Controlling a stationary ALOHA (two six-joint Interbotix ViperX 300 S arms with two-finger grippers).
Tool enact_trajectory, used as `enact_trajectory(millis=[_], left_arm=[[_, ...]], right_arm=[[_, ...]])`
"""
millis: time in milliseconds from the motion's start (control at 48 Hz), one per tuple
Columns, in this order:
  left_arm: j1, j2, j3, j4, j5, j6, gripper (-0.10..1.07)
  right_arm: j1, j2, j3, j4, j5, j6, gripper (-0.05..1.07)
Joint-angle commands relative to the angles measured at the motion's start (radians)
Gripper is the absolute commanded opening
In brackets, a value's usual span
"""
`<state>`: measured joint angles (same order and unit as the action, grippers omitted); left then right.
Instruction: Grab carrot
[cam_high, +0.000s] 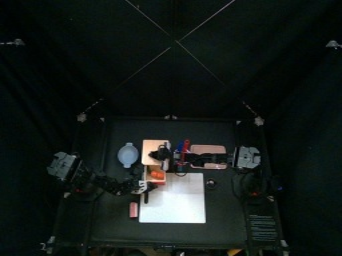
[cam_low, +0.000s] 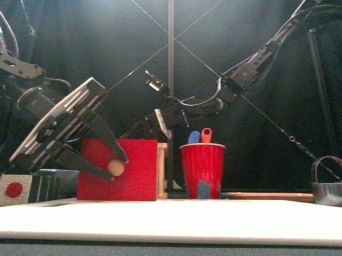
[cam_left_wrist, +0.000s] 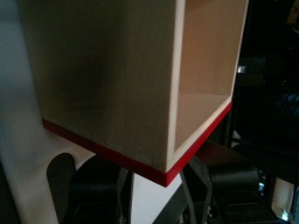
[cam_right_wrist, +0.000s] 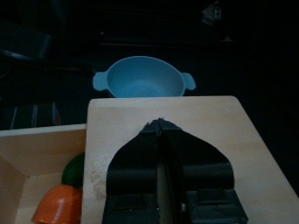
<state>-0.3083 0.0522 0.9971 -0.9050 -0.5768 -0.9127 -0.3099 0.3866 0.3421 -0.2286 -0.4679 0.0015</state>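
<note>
The carrot (cam_right_wrist: 59, 207) is a stubby orange piece lying inside an open wooden box (cam_right_wrist: 222, 122), next to something green (cam_right_wrist: 73, 168). My right gripper (cam_right_wrist: 158, 131) is shut and empty. It hangs over the box's wooden top panel, a little way from the carrot. In the front view the same box (cam_low: 114, 172) shows its red face, and the carrot is hidden. My left gripper (cam_left_wrist: 146, 188) is open with the round knob on the box's red face between its jaws. From the front, the left gripper (cam_low: 110, 155) reaches down onto the box.
A light blue bowl (cam_right_wrist: 140, 77) stands beyond the box. A red cup (cam_low: 203, 170) holding blue and red sticks stands beside the box. A white sheet (cam_high: 177, 203) covers the table's front. A dark pot (cam_low: 327, 185) is at the far right.
</note>
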Motion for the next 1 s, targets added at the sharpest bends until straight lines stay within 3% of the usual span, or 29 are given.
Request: enact_trajectory(millis=[0, 396, 625, 812, 979], left_arm=[[0.005, -0.008, -0.006, 0.009, -0.006, 0.003, 0.77], [0.008, -0.043, 0.008, 0.023, 0.008, 0.002, 0.80], [-0.002, -0.101, 0.025, 0.028, 0.077, 0.002, 0.80], [-0.012, -0.199, 0.066, 0.043, 0.156, 0.002, 0.80], [-0.012, -0.342, 0.118, 0.135, 0.236, 0.002, 0.79]], right_arm=[[-0.014, -0.014, -0.003, 0.002, 0.006, -0.003, 0.04], [-0.015, -0.014, -0.006, 0.000, 0.006, -0.003, 0.04], [-0.015, -0.014, -0.011, 0.000, 0.006, -0.003, 0.04], [-0.015, -0.014, -0.012, 0.000, 0.006, -0.003, 0.04], [-0.017, -0.015, -0.014, -0.002, 0.008, -0.003, 0.04]])
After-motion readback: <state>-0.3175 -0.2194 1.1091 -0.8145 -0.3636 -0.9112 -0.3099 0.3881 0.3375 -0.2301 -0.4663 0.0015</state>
